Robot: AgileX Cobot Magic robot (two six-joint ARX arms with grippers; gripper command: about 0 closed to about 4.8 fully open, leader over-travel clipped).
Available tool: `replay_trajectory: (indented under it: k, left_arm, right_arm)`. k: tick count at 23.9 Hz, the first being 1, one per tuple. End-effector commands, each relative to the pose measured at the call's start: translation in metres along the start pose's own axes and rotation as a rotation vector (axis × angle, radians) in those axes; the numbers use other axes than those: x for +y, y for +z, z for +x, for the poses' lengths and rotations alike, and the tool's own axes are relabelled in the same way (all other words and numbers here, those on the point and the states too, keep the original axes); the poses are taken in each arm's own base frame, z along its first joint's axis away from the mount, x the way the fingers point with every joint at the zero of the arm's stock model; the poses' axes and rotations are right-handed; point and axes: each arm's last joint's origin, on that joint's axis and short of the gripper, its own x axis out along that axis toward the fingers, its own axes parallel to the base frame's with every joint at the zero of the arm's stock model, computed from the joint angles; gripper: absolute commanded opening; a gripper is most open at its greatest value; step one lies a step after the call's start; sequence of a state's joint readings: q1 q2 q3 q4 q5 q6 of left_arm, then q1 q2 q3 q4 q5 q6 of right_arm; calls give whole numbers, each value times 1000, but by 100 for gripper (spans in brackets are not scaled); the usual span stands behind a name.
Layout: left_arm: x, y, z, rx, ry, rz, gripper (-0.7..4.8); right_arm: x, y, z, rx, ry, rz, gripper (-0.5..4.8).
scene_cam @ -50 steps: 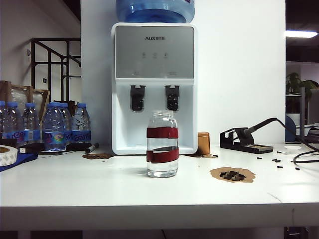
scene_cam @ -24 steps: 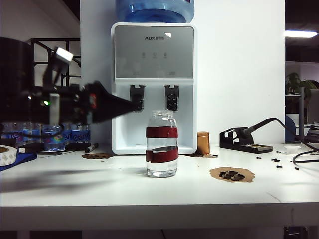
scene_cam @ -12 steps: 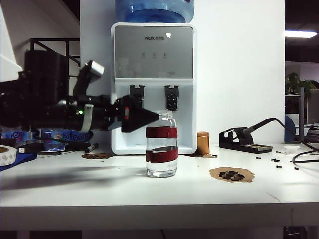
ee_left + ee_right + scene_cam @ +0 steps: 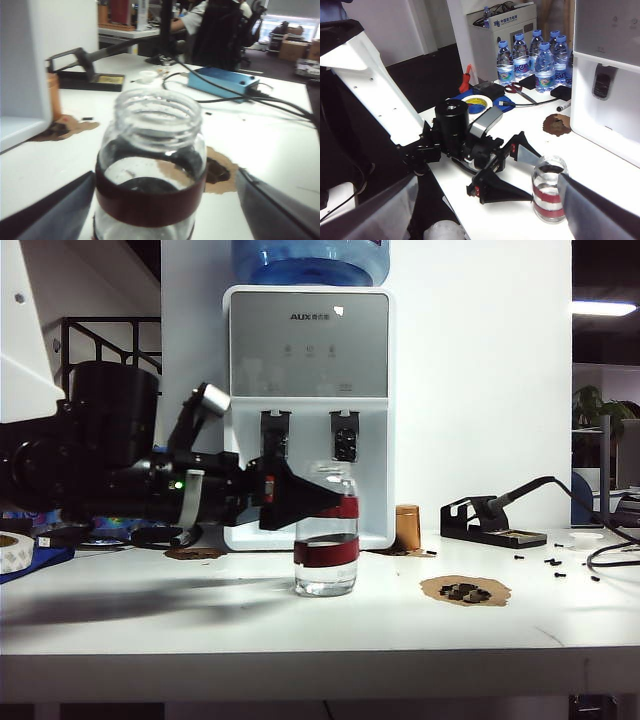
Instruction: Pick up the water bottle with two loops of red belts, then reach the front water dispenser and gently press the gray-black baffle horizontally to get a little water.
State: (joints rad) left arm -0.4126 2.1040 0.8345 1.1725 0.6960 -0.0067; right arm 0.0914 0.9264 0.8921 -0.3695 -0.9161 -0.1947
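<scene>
Grab step underway. Left gripper (image 4: 335,502) spread wide, one finger either side of water bottle (image 4: 326,550) near upper red band, not clamped yet. Bottle upright mid-desk (image 4: 200,625), water dispenser (image 4: 310,410) at its 12 o'clock.

Next: squeeze, lift, carry to tap baffle (image 4: 345,437).

Right gripper (image 4: 485,210) open too, hanging back (just watching).

Soldering stand (image 4: 495,520) at 3 o'clock, clear of path.
</scene>
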Motion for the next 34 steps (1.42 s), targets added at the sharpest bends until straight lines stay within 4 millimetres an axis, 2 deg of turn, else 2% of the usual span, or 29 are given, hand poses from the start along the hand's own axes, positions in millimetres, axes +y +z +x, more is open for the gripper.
replay_trajectory:
  k: [1,5,8,12,18,23,25,27,29,30,34]
  left_arm:
    - [-7,2,7,-5,-2,46,479]
    - [-12,-1,13,7,25,72,479]
    - [-9,-12,13,36,90,148,479]
    - [-6,-18,15,48,108,162,479]
    - [17,-21,43,88,192,144,479]
    - [24,-18,50,102,209,136,479]
    - [24,-18,50,100,210,138,261]
    - [24,-18,50,101,212,137,120]
    - [24,-18,50,102,213,137,46]
    - [25,-18,49,96,221,140,-8]
    - [42,0,37,48,439,138,-5]
  right_arm:
    - [0,0,1,8,4,4,479]
    - [0,-1,1,10,7,9,479]
    - [0,-1,1,10,12,9,479]
    - [0,-1,1,10,10,9,479]
    - [-3,-2,1,36,-99,-15,479]
    - [-3,-3,1,48,-105,-31,479]
    - [-4,-3,1,57,-134,-37,479]
    - [-5,-3,1,61,-152,-41,479]
    - [-6,-4,0,73,-196,-43,479]
    - [-8,-4,0,91,-265,-44,479]
    - [-10,-4,0,106,-316,-72,479]
